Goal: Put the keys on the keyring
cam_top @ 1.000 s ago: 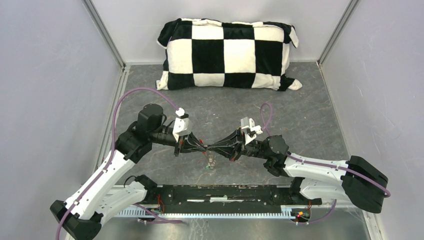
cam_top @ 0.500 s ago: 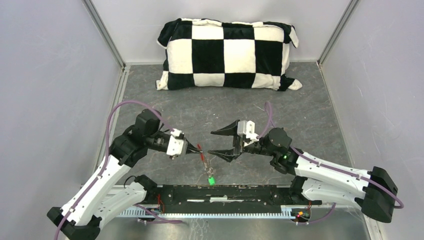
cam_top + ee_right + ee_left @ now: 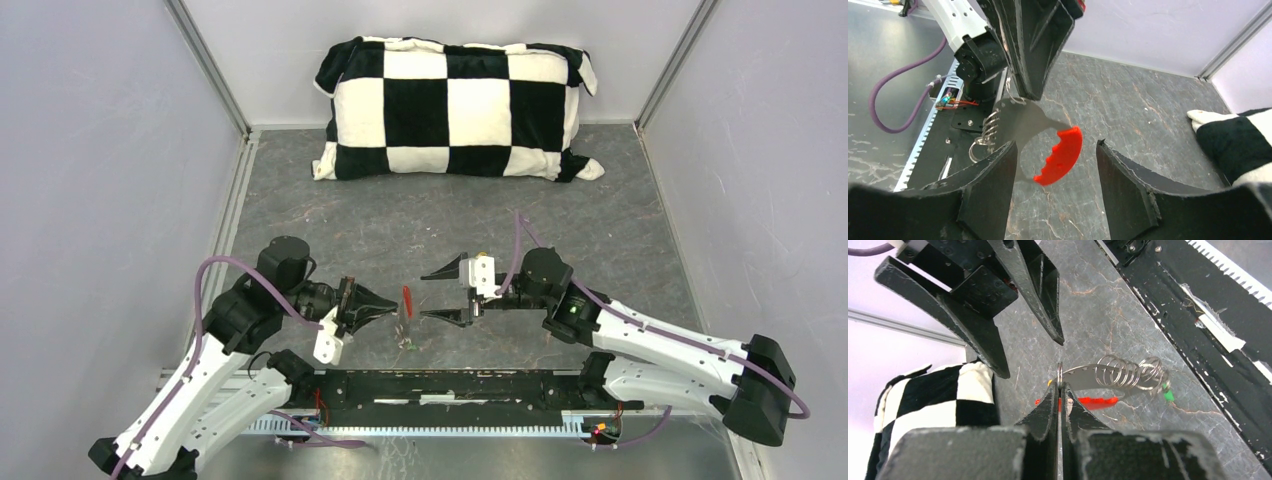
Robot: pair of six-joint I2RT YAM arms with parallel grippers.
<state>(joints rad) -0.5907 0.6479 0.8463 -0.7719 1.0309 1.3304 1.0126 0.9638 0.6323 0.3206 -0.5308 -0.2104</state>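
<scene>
My left gripper (image 3: 388,306) (image 3: 1060,390) is shut on the thin silver ring of the keyring (image 3: 1060,371), held above the floor. A flat silver piece with wire coils (image 3: 1122,374) and the red tag (image 3: 406,299) (image 3: 1091,402) (image 3: 1061,156) hang from it. The green-headed key (image 3: 1168,396) dangles at the far end of the coils. A yellow speck (image 3: 1049,383) beside my left finger may be the brass key. My right gripper (image 3: 432,295) (image 3: 1055,146) stands open just right of the tag, which hangs just beyond its fingertips untouched.
A black-and-white checkered pillow (image 3: 455,105) lies along the back wall. The black base rail (image 3: 450,385) runs along the near edge below both grippers. Grey walls close in left and right.
The right gripper, shut tip to tip with the left one a second ago, has opened. The left arm has turned its gripper nearly in place, keeping the keyring.
</scene>
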